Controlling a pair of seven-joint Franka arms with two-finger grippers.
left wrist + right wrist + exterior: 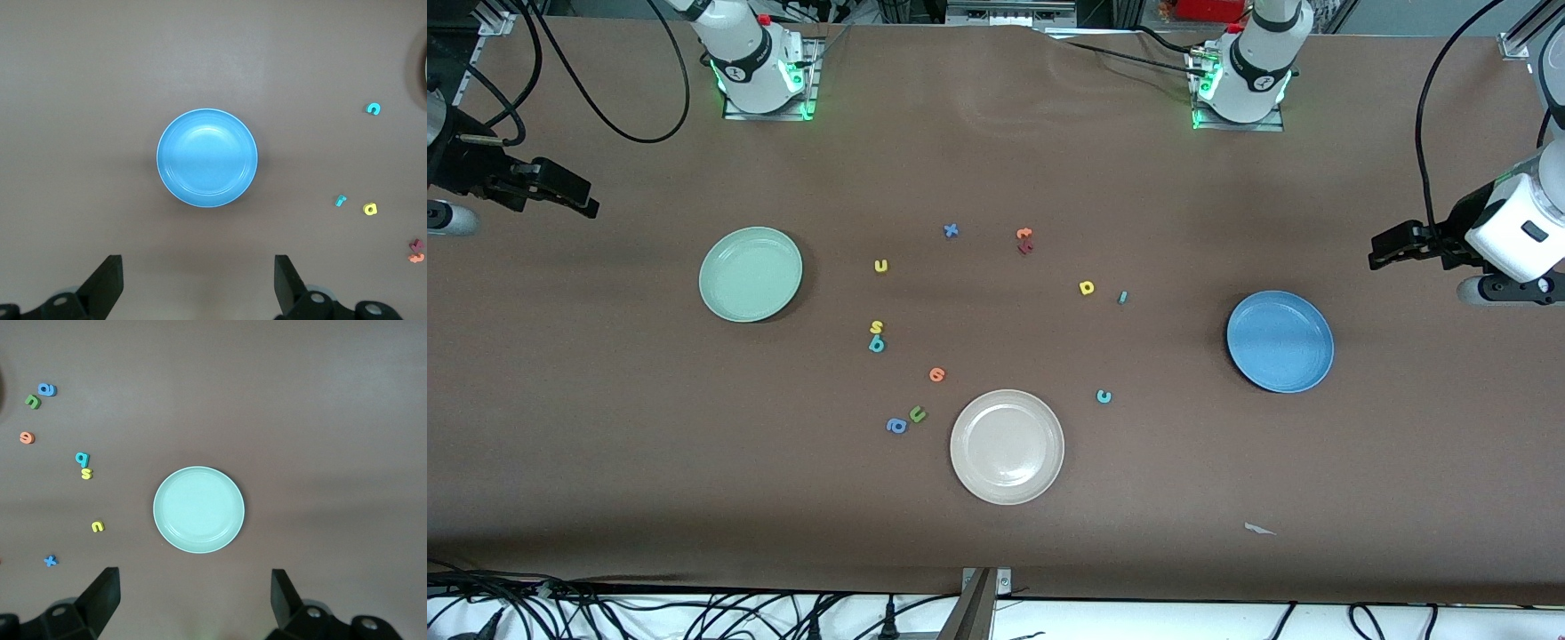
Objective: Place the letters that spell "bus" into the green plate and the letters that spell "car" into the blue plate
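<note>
Front view. Landmark: the beige-white plate point(1007, 446), nearest the camera. The green plate point(751, 273), round, pale mint with a shallow rim, lies farther from the camera than it, toward my right arm's end. The blue plate point(1280, 340), medium blue and the same size, lies toward my left arm's end. Both hold nothing. Farther from the camera than the beige-white plate: yellow "s" point(877, 327) touching teal "b" point(877, 344), yellow "u" point(881, 265) farther still. Teal "c" point(1104, 396) lies near the plate's rim toward the blue plate; the yellow D-like letter point(1086, 287) and the thin teal piece point(1122, 297) lie side by side, farther off. My left gripper point(1376, 252) and right gripper point(590, 201) hang over bare table at their own ends, both arms waiting.

Left wrist view. My left fingers point(107, 283) stand wide apart, empty, above the blue plate point(207, 158).

Right wrist view. My right fingers point(103, 595) stand apart likewise, holding nothing, above the green plate point(199, 509).
</note>
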